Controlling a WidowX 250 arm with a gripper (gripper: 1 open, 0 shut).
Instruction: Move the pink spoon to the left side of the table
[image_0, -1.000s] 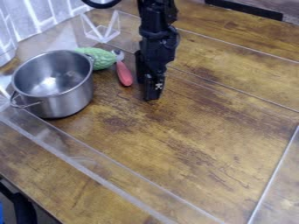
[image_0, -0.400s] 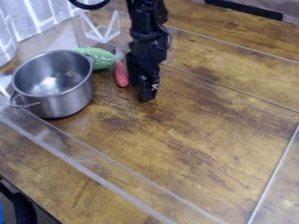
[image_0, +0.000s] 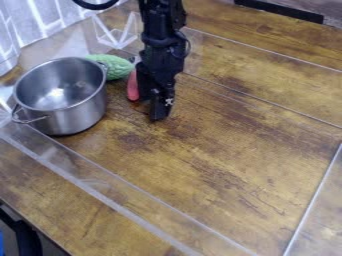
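The pink spoon (image_0: 134, 89) lies on the dark wooden table (image_0: 227, 140) between the steel pot and my gripper; only a short red-pink strip shows, the rest is behind the gripper. My black gripper (image_0: 156, 110) hangs upright with its fingertips at the tabletop right beside the spoon's right side, partly covering it. I cannot tell whether the jaws are open or around the spoon.
A steel pot (image_0: 60, 95) stands at the left. A round green knobbly object (image_0: 115, 66) sits behind the spoon. Pale see-through strips (image_0: 147, 200) cross the table. A pale cloth (image_0: 40, 20) lies at the back left.
My gripper has moved left, from right of the spoon to right against it, now covering more of the spoon. The pot and green object have not moved.
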